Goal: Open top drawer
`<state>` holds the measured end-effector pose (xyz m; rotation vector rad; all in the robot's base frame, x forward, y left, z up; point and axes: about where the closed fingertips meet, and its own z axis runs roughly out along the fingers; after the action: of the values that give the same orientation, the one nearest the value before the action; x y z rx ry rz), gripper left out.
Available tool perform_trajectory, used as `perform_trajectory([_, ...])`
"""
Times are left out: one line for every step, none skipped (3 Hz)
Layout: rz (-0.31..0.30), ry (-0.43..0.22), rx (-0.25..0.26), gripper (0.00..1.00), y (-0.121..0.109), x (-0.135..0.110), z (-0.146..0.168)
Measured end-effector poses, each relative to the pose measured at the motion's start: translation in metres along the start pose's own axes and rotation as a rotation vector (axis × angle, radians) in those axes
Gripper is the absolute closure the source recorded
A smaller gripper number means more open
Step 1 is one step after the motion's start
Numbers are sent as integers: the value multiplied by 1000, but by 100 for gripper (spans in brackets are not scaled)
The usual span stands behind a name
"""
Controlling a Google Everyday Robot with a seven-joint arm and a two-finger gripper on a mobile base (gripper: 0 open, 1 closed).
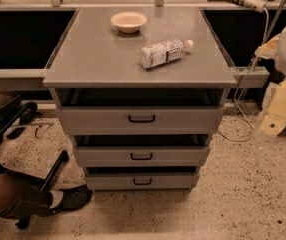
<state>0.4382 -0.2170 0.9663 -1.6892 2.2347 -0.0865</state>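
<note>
Under the tabletop [98, 54] the top drawer [141, 119] faces the camera, long axis left-right; the gripper [275, 116] at right, state unclear.

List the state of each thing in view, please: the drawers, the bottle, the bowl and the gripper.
Top grey metal drawer with black loop handle: shut.
Middle grey drawer: shut.
Bottom grey drawer: shut.
Clear plastic bottle with white cap: lying on its side, capped.
Small cream round bowl: upright, looks empty.
Gripper: right of the cabinet, touching nothing.

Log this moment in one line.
top drawer: handle untouched | gripper: right of cabinet, apart | bowl, bottle: on cabinet
</note>
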Motion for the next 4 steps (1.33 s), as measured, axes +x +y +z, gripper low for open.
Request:
perform_trajectory([89, -45, 5, 0, 12, 9, 27])
perform_trajectory([127, -103, 3, 0, 23, 5, 65])
perform_trajectory([100, -158, -70, 0, 41, -13, 104])
perform_trajectory([100, -158, -70, 0, 41, -13, 104])
